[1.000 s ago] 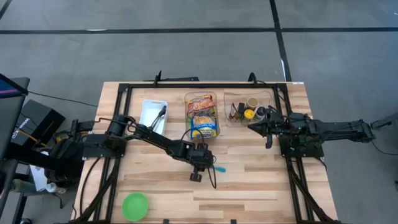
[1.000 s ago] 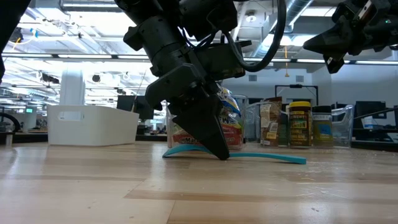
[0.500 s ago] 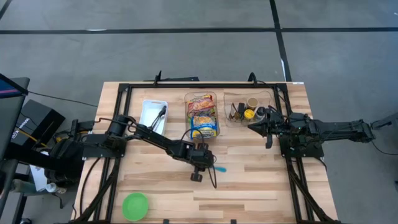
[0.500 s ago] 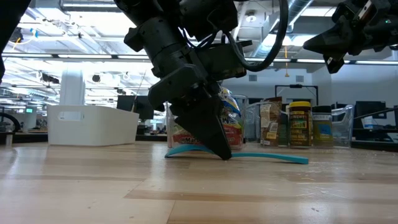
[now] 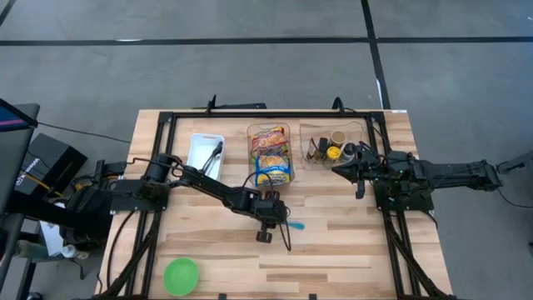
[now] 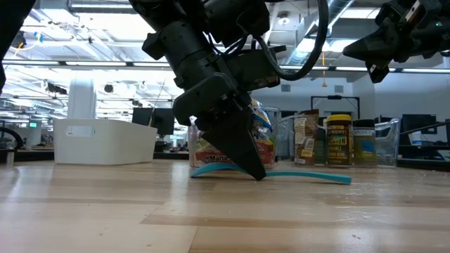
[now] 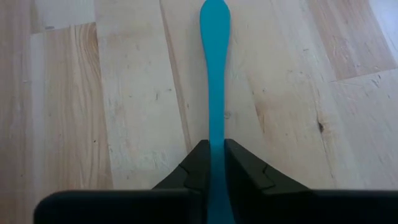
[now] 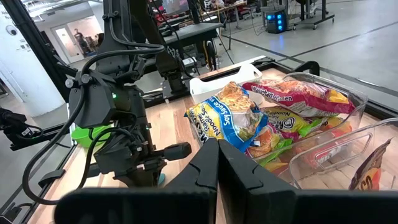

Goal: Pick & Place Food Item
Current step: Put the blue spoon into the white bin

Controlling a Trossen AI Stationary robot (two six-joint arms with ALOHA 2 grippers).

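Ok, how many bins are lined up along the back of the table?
3: a white bin on the left, a clear bin of noodle packets in the middle, and a clear bin of jars and bottles on the right. None looks hidden.

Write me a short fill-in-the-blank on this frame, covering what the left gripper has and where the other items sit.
1. The left gripper is shut on a thin ____ utensil.
2. That utensil lies on the bare ____ table.
3. The clear bin holds ____ packets.
4. The right gripper hangs ____ above the jar bin.

Missing words: blue; wooden; noodle; shut
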